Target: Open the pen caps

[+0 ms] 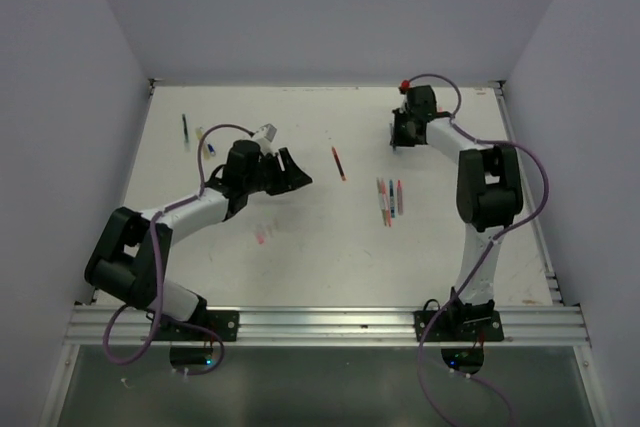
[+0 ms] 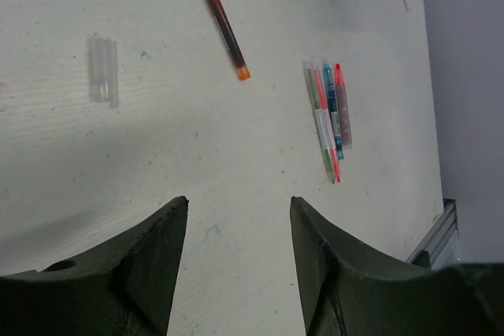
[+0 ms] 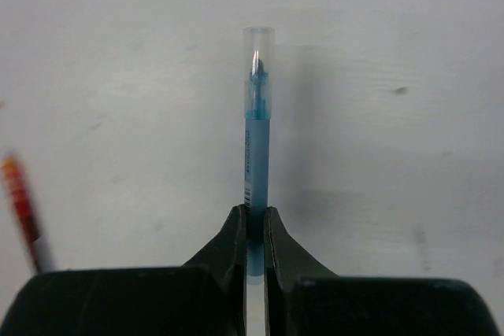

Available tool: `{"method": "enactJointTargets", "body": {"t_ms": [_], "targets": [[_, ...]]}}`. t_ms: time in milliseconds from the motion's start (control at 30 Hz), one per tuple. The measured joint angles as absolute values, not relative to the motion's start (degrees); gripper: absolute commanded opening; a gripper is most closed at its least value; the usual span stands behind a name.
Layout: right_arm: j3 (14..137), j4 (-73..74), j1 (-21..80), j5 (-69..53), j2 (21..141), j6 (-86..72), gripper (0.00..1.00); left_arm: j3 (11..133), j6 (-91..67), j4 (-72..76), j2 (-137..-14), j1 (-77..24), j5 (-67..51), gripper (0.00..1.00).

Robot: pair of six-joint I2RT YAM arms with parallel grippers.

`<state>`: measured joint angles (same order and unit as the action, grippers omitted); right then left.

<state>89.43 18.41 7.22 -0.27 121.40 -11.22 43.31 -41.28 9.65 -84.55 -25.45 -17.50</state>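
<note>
Stretched to the far edge, the right tool (image 3: 253,214) pinches a blue pen (image 3: 256,155), its clear cap (image 3: 258,60) shown wrist-view only; left tool (image 2: 239,201) gapes wide.

White table (image 1: 300,267), pale lilac walls (image 1: 330,7)

Left hand (image 2: 239,204) gapes wide — right hand (image 3: 253,213), stretched far forward, pinched shut.

We count at least eight pens. Four lie in one cluster (image 1: 388,200) at three o'clock from the middle of the top view. One red pen (image 1: 338,162) lies near that middle, one dark and one yellow pen (image 1: 185,129) at ten o'clock, and one blue pen (image 3: 255,163) at two o'clock. We count more than two clear caps: a fitted cap (image 3: 258,49) on the blue pen and loose caps (image 2: 102,78). Caps in the cluster are too small to count.
</note>
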Motion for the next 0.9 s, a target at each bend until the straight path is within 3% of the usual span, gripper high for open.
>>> {"method": "enactJointTargets", "body": {"t_ms": [367,900], "targets": [[78.94,12.25,26.79,-19.16,106.02,-15.55,0.00,45.58,-48.88,16.99,-88.05,-20.99,-24.80,0.60],[68.05,7.77,36.97,-23.16,99.50,-20.32,0.00,45.65,-51.90,18.06,-86.72,-17.56,-23.79,0.60]]}}
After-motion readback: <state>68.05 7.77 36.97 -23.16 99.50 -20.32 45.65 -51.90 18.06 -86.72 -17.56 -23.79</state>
